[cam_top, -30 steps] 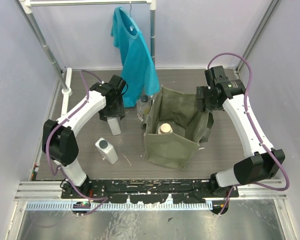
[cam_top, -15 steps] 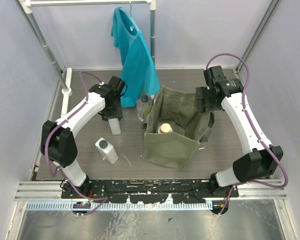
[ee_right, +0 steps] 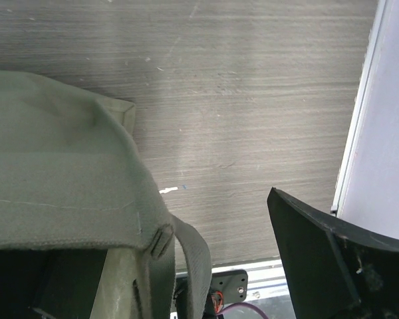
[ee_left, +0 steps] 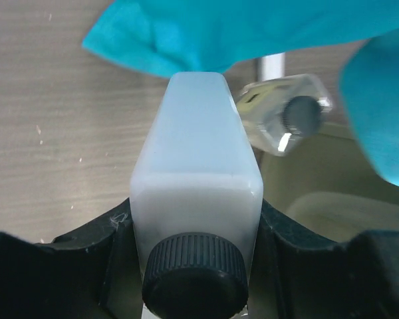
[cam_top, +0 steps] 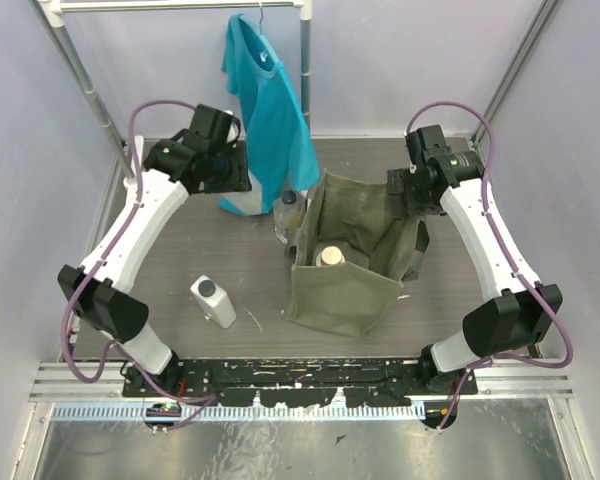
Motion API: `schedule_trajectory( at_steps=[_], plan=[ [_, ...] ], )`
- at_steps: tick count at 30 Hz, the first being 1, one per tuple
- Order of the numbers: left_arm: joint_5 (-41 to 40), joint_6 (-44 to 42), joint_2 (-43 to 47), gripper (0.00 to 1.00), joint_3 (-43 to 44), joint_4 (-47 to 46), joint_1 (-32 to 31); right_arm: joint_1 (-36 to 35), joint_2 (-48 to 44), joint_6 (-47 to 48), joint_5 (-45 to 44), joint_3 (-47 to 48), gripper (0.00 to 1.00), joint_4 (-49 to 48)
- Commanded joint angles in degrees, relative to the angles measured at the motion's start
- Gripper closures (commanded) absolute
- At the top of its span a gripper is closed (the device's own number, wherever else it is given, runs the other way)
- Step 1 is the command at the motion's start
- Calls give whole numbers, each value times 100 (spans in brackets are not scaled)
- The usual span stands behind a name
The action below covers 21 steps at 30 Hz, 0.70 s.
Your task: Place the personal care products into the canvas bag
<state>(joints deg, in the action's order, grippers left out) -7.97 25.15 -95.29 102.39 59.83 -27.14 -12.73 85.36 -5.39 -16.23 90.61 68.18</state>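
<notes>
My left gripper (cam_top: pixel 223 170) is shut on a white rectangular bottle (ee_left: pixel 196 153) with a dark ribbed cap and holds it above the table, by the hem of the teal T-shirt. The olive canvas bag (cam_top: pixel 345 285) stands open at centre, with the beige-capped white bottle (cam_top: pixel 329 257) inside. The clear bottle (cam_top: pixel 288 210) stands against the bag's left side and also shows in the left wrist view (ee_left: pixel 286 119). The second white bottle (cam_top: pixel 212 301) stands on the table front left. My right gripper (cam_top: pixel 405 195) is open at the bag's right rim (ee_right: pixel 66 173); one finger (ee_right: pixel 332 259) shows, the other is hidden by fabric.
The teal T-shirt (cam_top: pixel 270 110) hangs from a white pipe rack (cam_top: pixel 180 6) at the back, just behind my left gripper. White rails (cam_top: pixel 132 175) and grey walls bound the table on the left, right and back. A dark bag strap (ee_right: pixel 196 259) hangs below the rim.
My left arm has lifted the white bottle off the table and swung it up and back towards the T-shirt. My right arm has barely moved.
</notes>
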Motion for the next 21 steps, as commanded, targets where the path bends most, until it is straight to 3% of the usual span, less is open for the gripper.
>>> schedule_trajectory(
  at_steps=[1,5,12,21],
  plan=[
    [730,-445,624,100,866,-509,4,-6,-147,240,547,501,0,-185],
    [1644,-438,729,100,1491,-721,-14,-6,-188,313,918,718,0,-86],
    [2451,-409,748,100,2492,-964,-282,-3,-130,360,812,768,0,35],
    [3227,-510,389,100,2939,-837,-906,-8,-90,288,861,935,0,-14]
  ],
)
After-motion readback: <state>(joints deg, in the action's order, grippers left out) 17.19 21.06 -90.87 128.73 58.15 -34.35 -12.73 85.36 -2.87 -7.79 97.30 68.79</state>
